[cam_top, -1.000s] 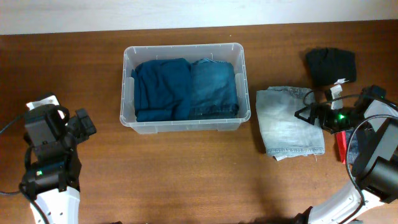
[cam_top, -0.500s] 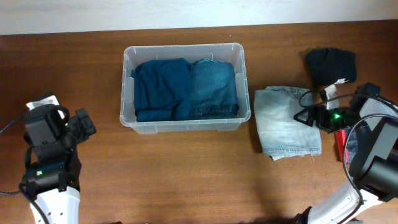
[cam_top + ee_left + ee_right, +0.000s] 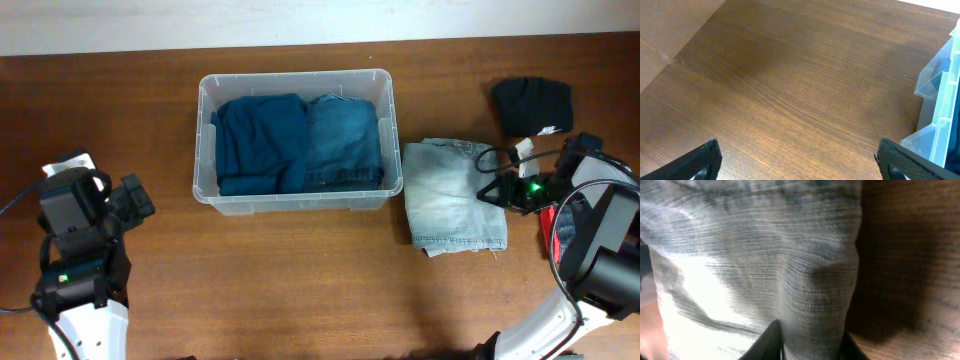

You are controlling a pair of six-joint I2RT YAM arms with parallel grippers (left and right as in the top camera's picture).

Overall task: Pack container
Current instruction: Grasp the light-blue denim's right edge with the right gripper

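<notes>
The clear plastic container (image 3: 295,77) stands at mid-table and holds a folded dark teal garment (image 3: 262,142) and folded blue jeans (image 3: 343,140). Just to its right lies a folded pale grey denim garment (image 3: 450,195). My right gripper (image 3: 497,190) is at that garment's right edge. In the right wrist view the gripper (image 3: 812,340) is shut on a fold of the pale denim (image 3: 765,255), with one dark finger (image 3: 767,342) pressed against the cloth. My left gripper (image 3: 135,200) hovers at the far left, open (image 3: 799,155) over bare wood, with the container's corner (image 3: 940,110) at its right.
A folded black garment (image 3: 531,104) lies at the back right, beyond the right arm. A red object (image 3: 547,240) shows partly under the right arm near the table's right edge. Bare wood (image 3: 300,280) runs along the front of the table.
My right gripper has shut on the pale denim garment. The garment has slid a little left, toward the container. The left arm has not moved.
</notes>
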